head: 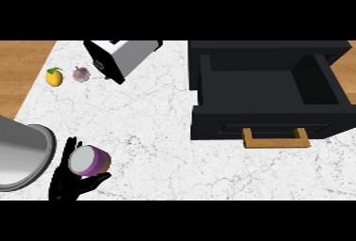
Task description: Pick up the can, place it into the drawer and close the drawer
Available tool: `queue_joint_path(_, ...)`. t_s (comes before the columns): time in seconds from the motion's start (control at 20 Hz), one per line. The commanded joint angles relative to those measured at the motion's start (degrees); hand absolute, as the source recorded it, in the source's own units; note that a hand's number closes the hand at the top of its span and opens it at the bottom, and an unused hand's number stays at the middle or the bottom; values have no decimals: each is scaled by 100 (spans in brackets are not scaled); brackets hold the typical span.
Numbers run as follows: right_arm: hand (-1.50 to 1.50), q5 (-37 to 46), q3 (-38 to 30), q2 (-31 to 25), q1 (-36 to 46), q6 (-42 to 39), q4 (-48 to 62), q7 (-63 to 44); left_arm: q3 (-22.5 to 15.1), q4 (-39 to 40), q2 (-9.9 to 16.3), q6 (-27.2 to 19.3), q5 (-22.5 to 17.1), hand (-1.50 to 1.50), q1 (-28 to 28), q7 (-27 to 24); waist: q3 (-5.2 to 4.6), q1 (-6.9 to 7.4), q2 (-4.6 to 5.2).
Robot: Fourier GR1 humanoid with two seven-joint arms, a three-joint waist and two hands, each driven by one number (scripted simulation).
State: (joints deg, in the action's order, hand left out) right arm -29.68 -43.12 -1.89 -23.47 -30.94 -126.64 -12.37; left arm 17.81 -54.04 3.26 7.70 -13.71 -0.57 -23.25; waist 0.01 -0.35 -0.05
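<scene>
A short purple can [90, 161] with a pale grey top sits tilted in my left hand [69, 184] at the lower left of the head view. The hand's fingers and thumb curl round the can, and the hand comes in from the bottom edge. A black drawer [271, 89] stands pulled open at the upper right, its inside dark and bare, with a wooden handle [275, 138] on its front. The can is well to the left of the drawer's front. My right hand does not show.
A grey and black toaster-like appliance [122, 57] stands at the back of the white marble counter [153, 117]. A yellow fruit [54, 76] and a pale garlic-like bulb [81, 74] lie to its left. Wooden surface [17, 70] borders the counter's left side.
</scene>
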Motion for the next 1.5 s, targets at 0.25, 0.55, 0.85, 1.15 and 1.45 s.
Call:
queue_joint_path(0.25, -150, -342, -176, -8, -70, -258, -6, -177, -112, 176, 19, 390, -420, 150, -439, 358, -1, 4, -1)
queue_joint_path(0.55, -150, -635, -179, 104, -216, -114, -466, -512, -206, 42, 214, 874, -529, 150, -613, 212, -3, -12, -1)
queue_joint_path(0.85, -150, -174, 210, 186, -156, 210, -504, -305, -489, -979, 3, 634, -615, 150, -532, 598, 0, 12, -3)
queue_joint_path(1.15, -150, -252, 238, 187, -561, 153, -288, 142, -1058, -533, -318, -432, -611, 150, -1430, 562, 1, -37, -5)
queue_joint_path(1.45, -150, -524, 112, 188, -597, 125, -625, -101, -1039, -1376, -280, -710, -522, 150, -1780, 1152, 0, -20, -10)
